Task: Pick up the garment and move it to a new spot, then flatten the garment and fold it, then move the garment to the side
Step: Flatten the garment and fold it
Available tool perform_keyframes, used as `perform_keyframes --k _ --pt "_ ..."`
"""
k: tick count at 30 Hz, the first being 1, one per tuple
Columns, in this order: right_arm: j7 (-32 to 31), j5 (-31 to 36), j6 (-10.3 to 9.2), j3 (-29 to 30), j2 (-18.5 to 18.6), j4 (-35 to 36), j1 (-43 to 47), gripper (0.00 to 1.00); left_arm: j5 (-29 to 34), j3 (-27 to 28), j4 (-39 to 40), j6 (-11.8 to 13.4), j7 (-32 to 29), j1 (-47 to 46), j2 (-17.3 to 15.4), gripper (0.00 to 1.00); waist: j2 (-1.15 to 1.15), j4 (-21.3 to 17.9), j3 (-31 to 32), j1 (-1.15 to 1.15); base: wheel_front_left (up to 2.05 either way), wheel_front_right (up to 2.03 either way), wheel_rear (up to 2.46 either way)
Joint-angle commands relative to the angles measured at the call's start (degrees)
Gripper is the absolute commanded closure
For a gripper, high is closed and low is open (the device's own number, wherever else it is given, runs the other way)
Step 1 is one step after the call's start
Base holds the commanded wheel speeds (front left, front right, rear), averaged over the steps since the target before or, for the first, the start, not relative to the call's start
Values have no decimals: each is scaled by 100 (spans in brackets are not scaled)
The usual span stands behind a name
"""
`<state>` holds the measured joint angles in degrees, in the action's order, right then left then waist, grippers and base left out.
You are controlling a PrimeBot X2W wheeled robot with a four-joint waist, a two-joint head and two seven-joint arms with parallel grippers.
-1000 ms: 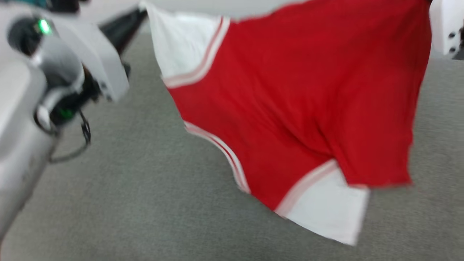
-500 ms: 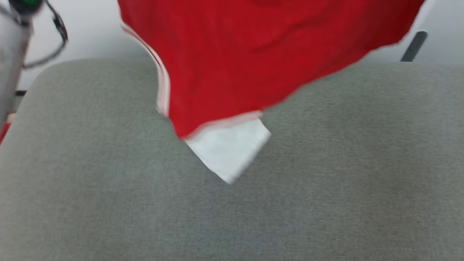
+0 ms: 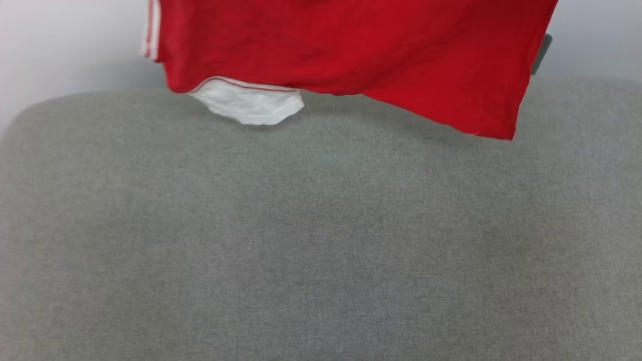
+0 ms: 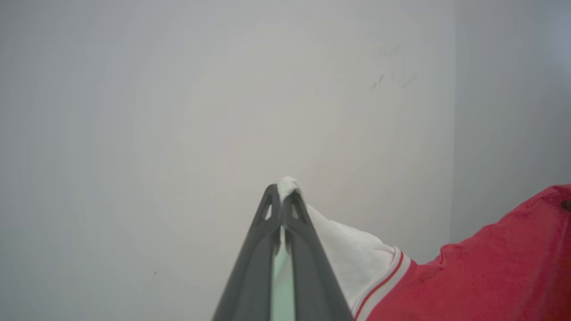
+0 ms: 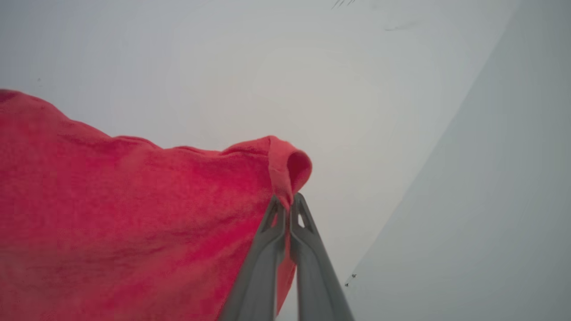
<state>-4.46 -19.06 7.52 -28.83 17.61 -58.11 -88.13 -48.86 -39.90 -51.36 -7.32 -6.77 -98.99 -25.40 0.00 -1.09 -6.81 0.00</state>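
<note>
Garment [image 3: 351,50]: soft red knit with striped trim, hanging creased above the far edge of the grey felt-like pad [image 3: 321,225]. Left gripper [image 4: 282,195] clamped on its white sleeve corner. Right gripper [image 5: 287,204] clamped on a rolled red corner.

Red garment [image 3: 351,55] with white, red-striped sleeve [image 3: 248,104] over plain grey surface [image 3: 321,240].

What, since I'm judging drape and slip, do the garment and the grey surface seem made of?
Garment: soft matte knit, likely cotton or polyester; it hangs in loose folds. Grey surface: matte, felt-like or woven fabric, by its fine speckled texture.
</note>
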Motion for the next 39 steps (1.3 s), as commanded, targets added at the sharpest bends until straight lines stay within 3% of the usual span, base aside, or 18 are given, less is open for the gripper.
perform_keyframes --k 1,8,13,18,25,33,39 --pt "45 51 -6 38 -38 22 -131 100 8 -25 -55 -21 37 -150 5 100 0 -75 -205 0 0 0 0" --pt "73 193 -6 243 -89 166 -557 100 59 -290 -19 -21 104 -741 -110 100 0 -232 -1216 0 0 0 0" --pt "480 542 -6 596 -122 311 -989 100 242 -452 35 -21 366 -1399 -266 100 0 -374 -2262 0 0 0 0" --pt "1239 1199 -6 1245 -229 365 -1398 100 570 -569 26 -22 878 -2288 -325 100 0 -546 -3272 0 0 0 0" --pt "1917 2592 -6 2407 -329 793 -1715 100 803 -713 93 -22 1716 -3233 -38 100 0 -373 -4378 0 0 0 0" --pt "1967 3751 -6 3178 -819 1523 -1288 100 490 -778 65 -22 2142 -3047 67 100 0 -42 -4972 0 0 0 0" --pt "1969 4100 -6 3363 -970 1153 -1103 100 225 -701 -17 -22 2195 -2596 13 100 0 168 -4867 0 0 0 0"
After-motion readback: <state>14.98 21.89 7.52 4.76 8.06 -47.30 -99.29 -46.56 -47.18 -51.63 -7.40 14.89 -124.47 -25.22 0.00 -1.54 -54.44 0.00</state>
